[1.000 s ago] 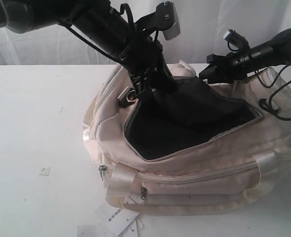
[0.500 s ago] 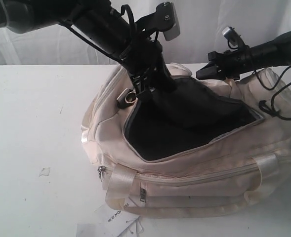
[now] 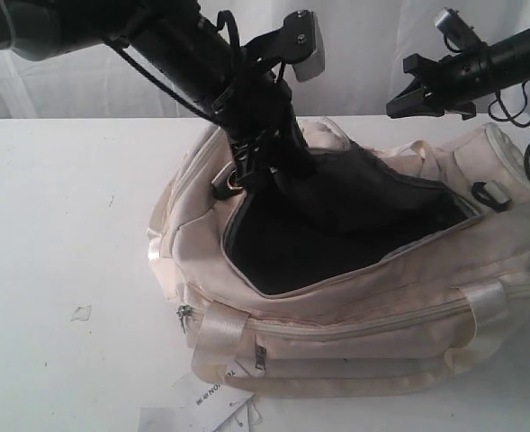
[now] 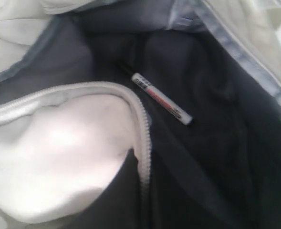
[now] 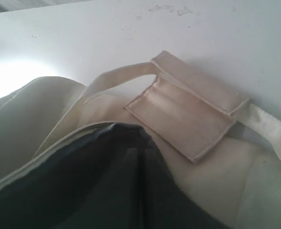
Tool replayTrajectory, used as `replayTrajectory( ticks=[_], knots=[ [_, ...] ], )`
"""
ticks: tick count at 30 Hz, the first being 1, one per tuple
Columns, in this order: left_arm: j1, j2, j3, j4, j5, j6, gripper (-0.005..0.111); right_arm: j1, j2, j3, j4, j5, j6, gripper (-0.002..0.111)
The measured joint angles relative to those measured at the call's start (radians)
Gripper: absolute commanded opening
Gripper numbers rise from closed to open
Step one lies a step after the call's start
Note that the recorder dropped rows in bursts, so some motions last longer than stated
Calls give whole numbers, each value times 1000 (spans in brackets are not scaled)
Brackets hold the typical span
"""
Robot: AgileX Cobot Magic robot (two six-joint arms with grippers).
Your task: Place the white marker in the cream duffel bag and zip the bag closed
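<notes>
Inside the cream duffel bag (image 3: 354, 306) lies the white marker (image 4: 161, 98); right pincer (image 3: 399, 103) has lifted off shut, left pincer (image 3: 247, 171) clamps the bag; zipping remains.

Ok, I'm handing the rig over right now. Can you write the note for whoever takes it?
Left gripper: shut, apparently pinching the bag at its rim and holding the mouth up.
Right gripper: shut, empty, in the air above the bag's other end.
Marker: lying inside on the black lining.
Done: marker is in the bag.
Left to do: the zip is open along the mouth; pull it closed.
</notes>
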Motion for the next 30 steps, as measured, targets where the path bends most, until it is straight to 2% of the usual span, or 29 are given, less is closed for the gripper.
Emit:
replayTrajectory(
  ticks=[6,10,12,19,21,30],
  knots=[
    [0,0,0,6,201,129,0,0,-51,0,-27,1,65,0],
    [0,0,0,11,201,176,0,9,-101,0,-35,1,71,2],
    [0,0,0,19,201,183,0,15,-123,0,-37,1,73,6],
    [0,0,0,30,201,190,0,60,-178,3,-56,2,79,46],
    [0,0,0,30,201,190,0,81,-183,22,-58,2,95,53],
    [0,0,0,30,201,190,0,225,-181,100,-80,6,174,55]
  ],
)
